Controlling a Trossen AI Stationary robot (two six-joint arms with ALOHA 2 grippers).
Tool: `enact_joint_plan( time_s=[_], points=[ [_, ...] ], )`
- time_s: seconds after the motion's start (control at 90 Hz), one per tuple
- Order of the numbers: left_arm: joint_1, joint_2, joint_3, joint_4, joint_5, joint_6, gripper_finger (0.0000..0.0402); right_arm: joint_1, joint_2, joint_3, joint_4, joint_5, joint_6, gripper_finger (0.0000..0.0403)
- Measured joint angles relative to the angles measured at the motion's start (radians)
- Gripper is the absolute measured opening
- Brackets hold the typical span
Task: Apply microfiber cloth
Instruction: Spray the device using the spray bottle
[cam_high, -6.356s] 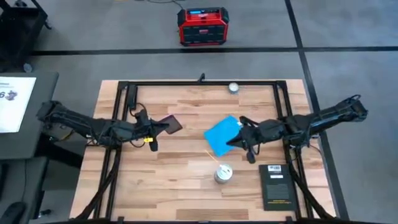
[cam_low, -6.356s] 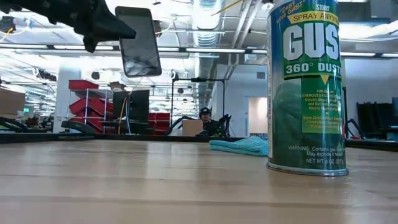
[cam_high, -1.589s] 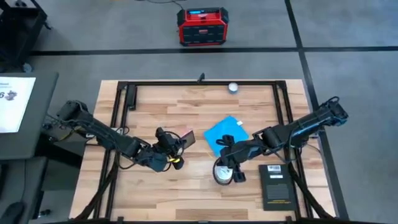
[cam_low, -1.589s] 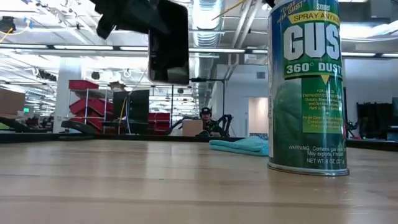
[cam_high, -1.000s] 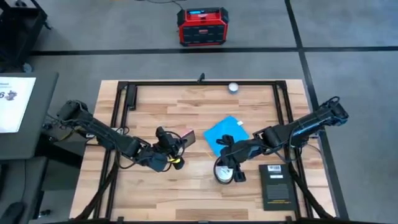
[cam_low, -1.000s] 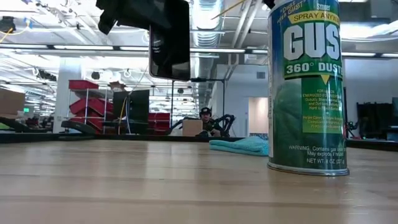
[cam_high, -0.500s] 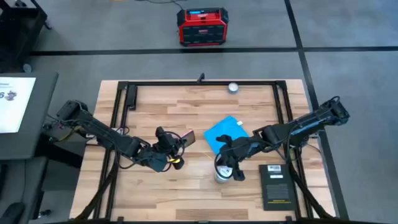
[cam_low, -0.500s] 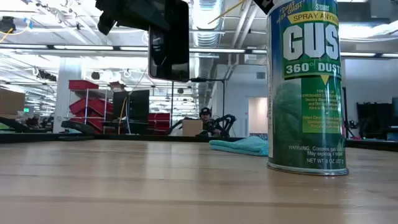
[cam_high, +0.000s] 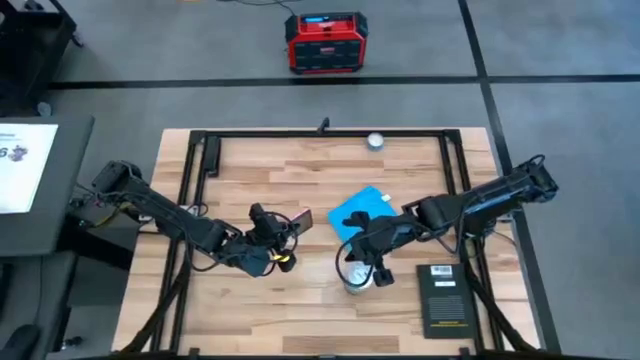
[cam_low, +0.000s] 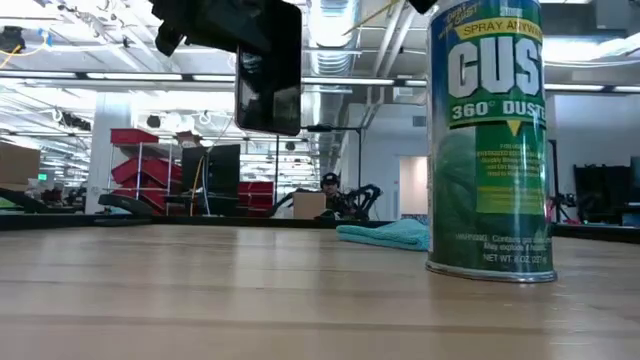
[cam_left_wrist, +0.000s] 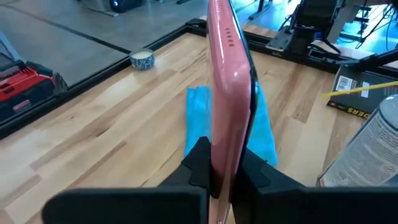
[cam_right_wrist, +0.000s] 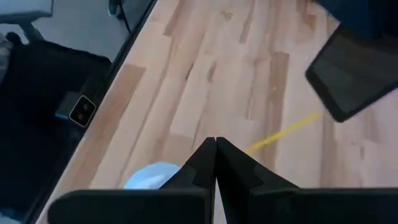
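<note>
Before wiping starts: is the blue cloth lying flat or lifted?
Flat: the microfiber cloth lies spread on the table, no claw holding it.

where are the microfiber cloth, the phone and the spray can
microfiber cloth (cam_high: 356, 214): high view, middle of its flat blue face
phone (cam_left_wrist: 225, 93): left wrist view, pink back edge
spray can (cam_low: 487, 140): low view, green label

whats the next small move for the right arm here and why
Probably swing the right gripper off the spray can and back over the blue cloth. Its jaws look shut and empty in its wrist view, the cloth lies flat on the table, and the left gripper already holds the phone up, waiting for a wipe.
</note>
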Motion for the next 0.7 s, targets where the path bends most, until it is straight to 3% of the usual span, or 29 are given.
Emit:
enact_joint_plan(
  time_s=[0.222,0.7],
  points=[
    [0.001,0.000,0.000,0.000,0.000,0.002,0.0004,-0.004,-0.004,0.109,-0.117,0.000,-0.006,0.0000],
    [0.026,0.000,0.000,-0.010,0.005,-0.004,0.0004,0.055,0.050,0.112,-0.184,-0.052,0.123,0.0000]
  ],
)
